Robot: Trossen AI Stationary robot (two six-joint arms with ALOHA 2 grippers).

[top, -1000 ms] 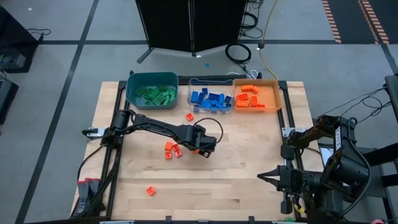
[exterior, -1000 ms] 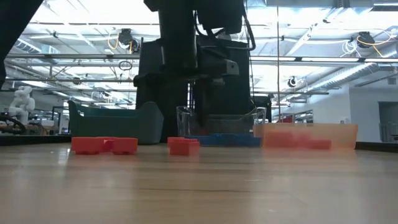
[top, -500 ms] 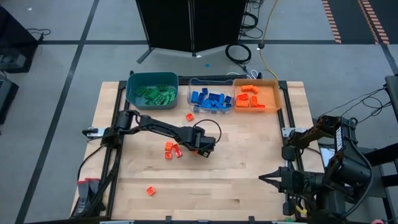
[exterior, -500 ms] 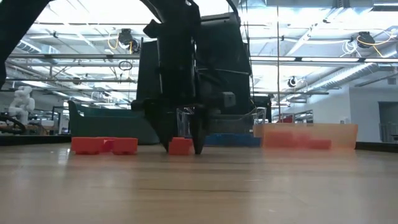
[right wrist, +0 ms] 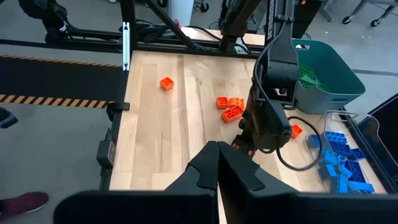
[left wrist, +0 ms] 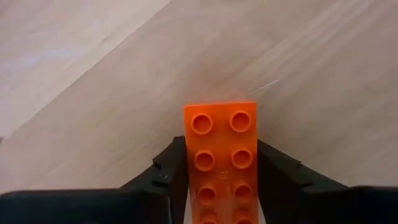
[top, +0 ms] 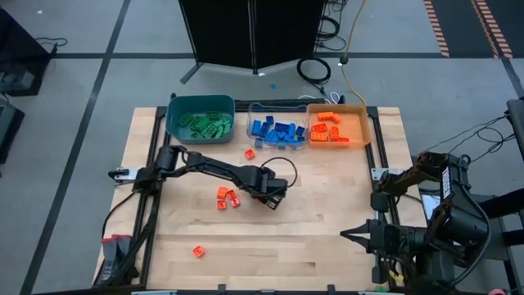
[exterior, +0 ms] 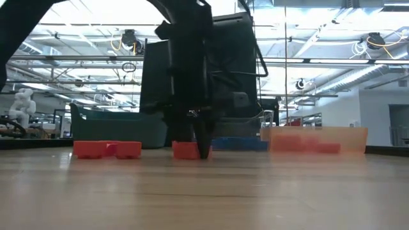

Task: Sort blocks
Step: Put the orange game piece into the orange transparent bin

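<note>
An orange-red block [left wrist: 221, 134], two studs wide, lies studs up on the wooden table [top: 311, 221] near its middle, and my left gripper [top: 273, 200] stands over it, shut on it. The low view shows the same block [exterior: 184, 151] at the fingers' feet. A few more orange-red blocks [top: 226, 197] lie just left of the gripper, one [top: 250, 153] lies nearer the bins and one [top: 197, 251] near the front left. My right gripper [right wrist: 217, 150] waits shut, raised at the table's right edge. My left gripper pinches the block's two long sides [left wrist: 188, 163] between its two fingers [left wrist: 166, 167], back from the block's free end. The fingers come from above, pointing down, and lie across the block. The block rests flat on the table, studs up.
Along the far edge stand a teal bin [top: 175, 112] with green blocks, a clear bin [top: 254, 111] with blue blocks and an orange bin [top: 363, 123] with orange-red blocks. Bare wood lies to the gripper's right and near side.
My left gripper has come down over the orange-red block, and its fingers have closed in from wide apart onto the block's sides. The block has stayed on the table.
</note>
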